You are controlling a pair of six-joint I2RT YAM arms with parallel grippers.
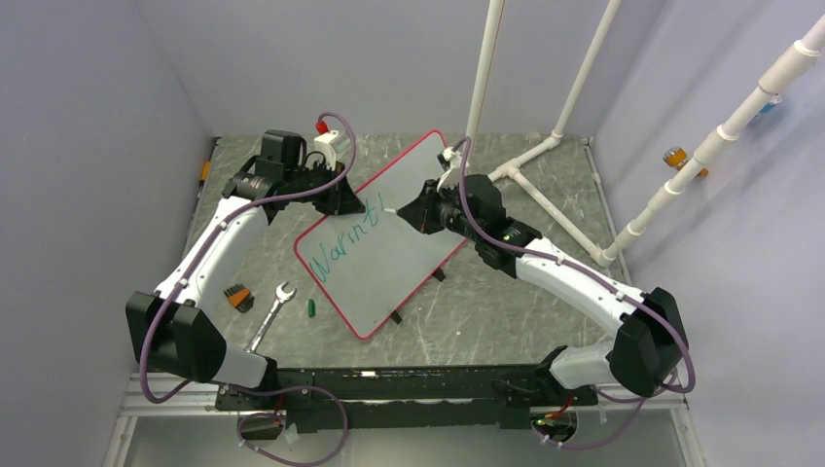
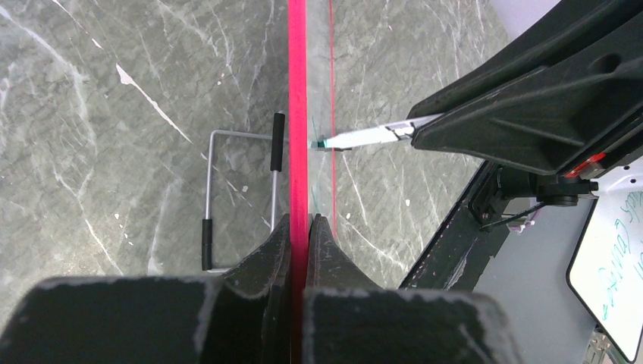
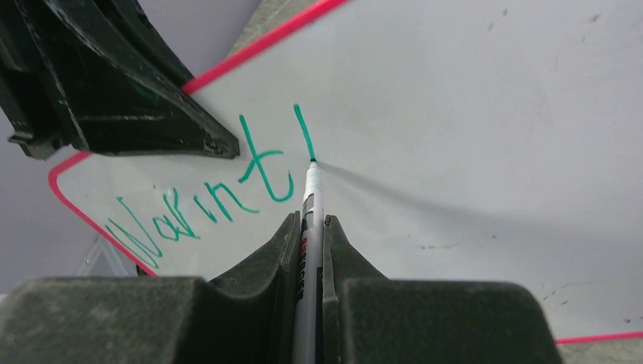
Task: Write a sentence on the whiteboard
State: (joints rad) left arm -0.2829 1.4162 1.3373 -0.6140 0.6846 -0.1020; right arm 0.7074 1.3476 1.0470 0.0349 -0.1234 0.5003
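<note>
The whiteboard (image 1: 394, 243) with a red rim lies tilted across the middle of the table. Green lettering (image 1: 342, 251), reading roughly "Warmt" plus one upright stroke, runs along its upper left part and shows in the right wrist view (image 3: 212, 197). My left gripper (image 1: 348, 202) is shut on the board's red rim (image 2: 298, 152) at the upper left edge. My right gripper (image 1: 420, 211) is shut on a white marker (image 3: 311, 227). The marker's tip (image 3: 312, 161) touches the board at the foot of the newest stroke. The marker also shows in the left wrist view (image 2: 364, 136).
A wrench (image 1: 272, 311), a green marker cap (image 1: 311, 307) and a small black-and-orange tool (image 1: 237, 297) lie left of the board. White pipe framing (image 1: 545, 146) stands at the back right. A wire stand (image 2: 239, 197) sits under the board's edge.
</note>
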